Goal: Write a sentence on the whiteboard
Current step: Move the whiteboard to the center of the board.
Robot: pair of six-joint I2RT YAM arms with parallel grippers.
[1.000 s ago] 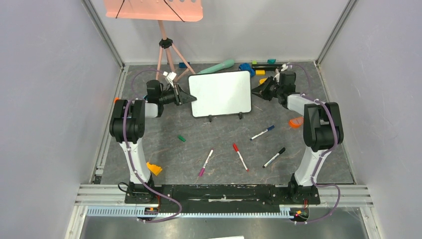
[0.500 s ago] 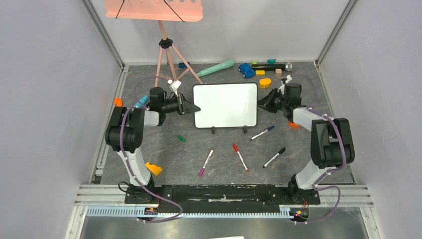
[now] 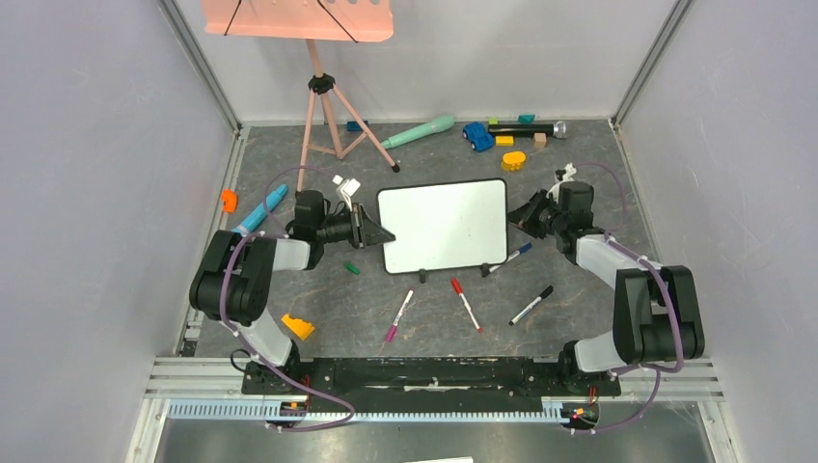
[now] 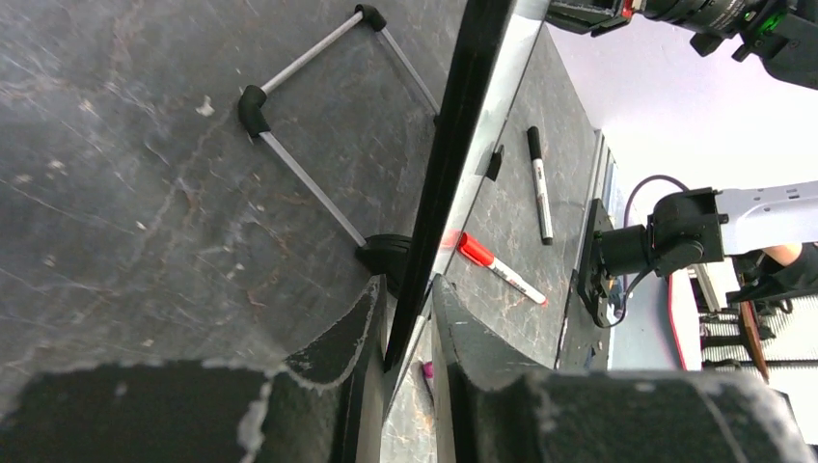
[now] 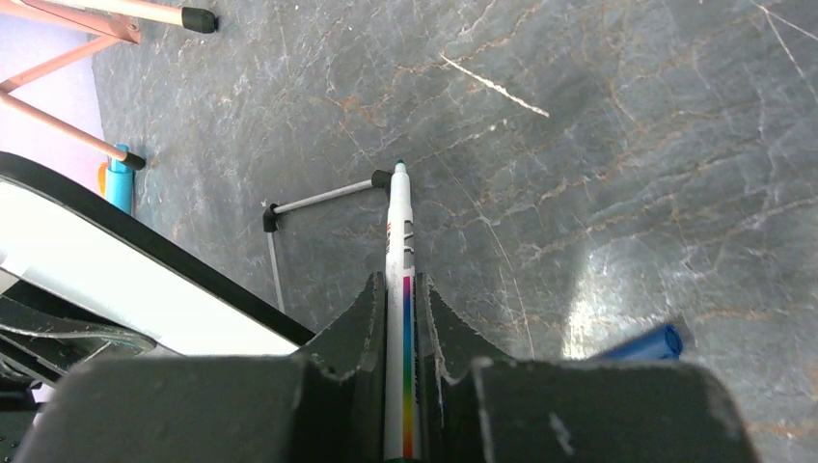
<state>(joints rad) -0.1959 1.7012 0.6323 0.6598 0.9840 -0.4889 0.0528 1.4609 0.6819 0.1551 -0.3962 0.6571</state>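
The whiteboard (image 3: pixel 444 227) stands mid-table on its little feet, and its face is blank; no sentence shows on it. My left gripper (image 3: pixel 384 234) is shut on the board's left edge. In the left wrist view the dark rim (image 4: pixel 451 164) runs between my left gripper's (image 4: pixel 410 323) jaws. My right gripper (image 3: pixel 516 215) is just off the board's right edge. It is shut on a white marker (image 5: pixel 397 241) with a rainbow stripe and a bare teal tip, held above the dark table. The board's right corner (image 5: pixel 106 265) lies left of it.
Loose markers lie in front of the board: blue-capped (image 3: pixel 508 256), red (image 3: pixel 466 304), black (image 3: pixel 531 305), magenta (image 3: pixel 398 315). A green cap (image 3: pixel 352 268) and an orange wedge (image 3: pixel 298 326) lie near left. The salmon tray (image 3: pixel 299 17) on its tripod and several toys (image 3: pixel 477 135) stand at the back.
Both arms have drawn back toward the near edge. The whiteboard has moved with the left gripper, nearer and a little to the right. The right gripper kept beside its right edge with the marker.
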